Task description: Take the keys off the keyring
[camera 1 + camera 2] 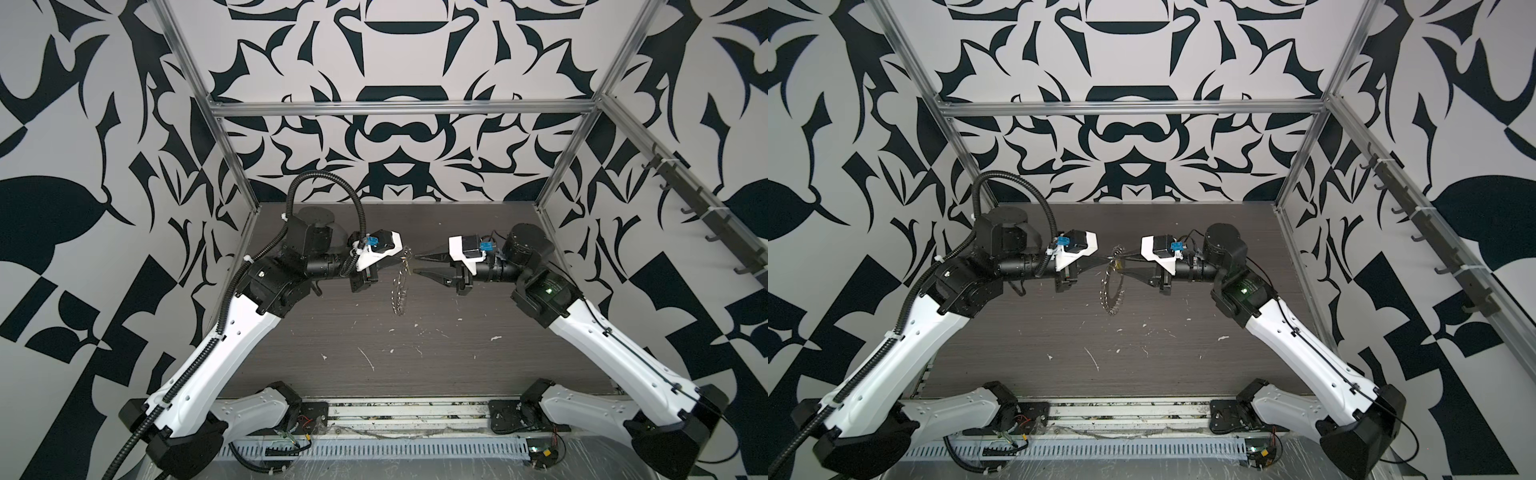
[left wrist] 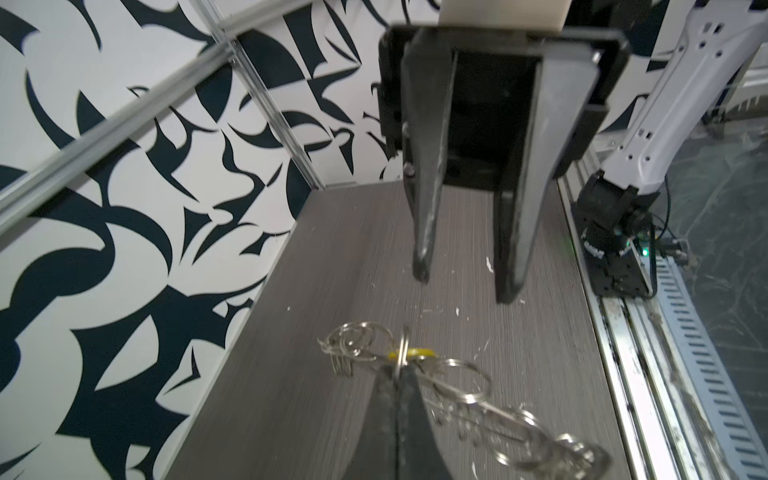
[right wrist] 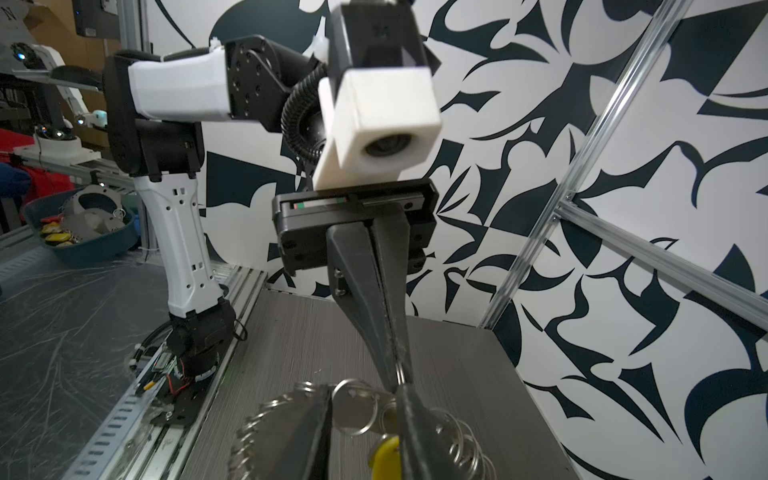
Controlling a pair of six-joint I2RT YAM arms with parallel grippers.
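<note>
the keyring [image 1: 398,291] is held up in the air over the dark table [image 1: 457,365], near the middle and toward the back. it hangs downward from the tips of the left gripper [image 1: 1108,258]. whether its lowest metal pieces touch the table i cannot tell. the left gripper has its jaws pressed fully together on the thin wire of the hoop, which both wrist views show. the keys [image 3: 386,455], a small yellow tag on a tiny split ring, hang on the hoop just beside this grip. the right gripper [image 1: 417,265] faces the left one from the opposite side. its jaws stand a little apart and the yellow tag sits in the gap between them. the jaws are not closed on it, and whether one of them touches the tag i cannot tell.
</note>
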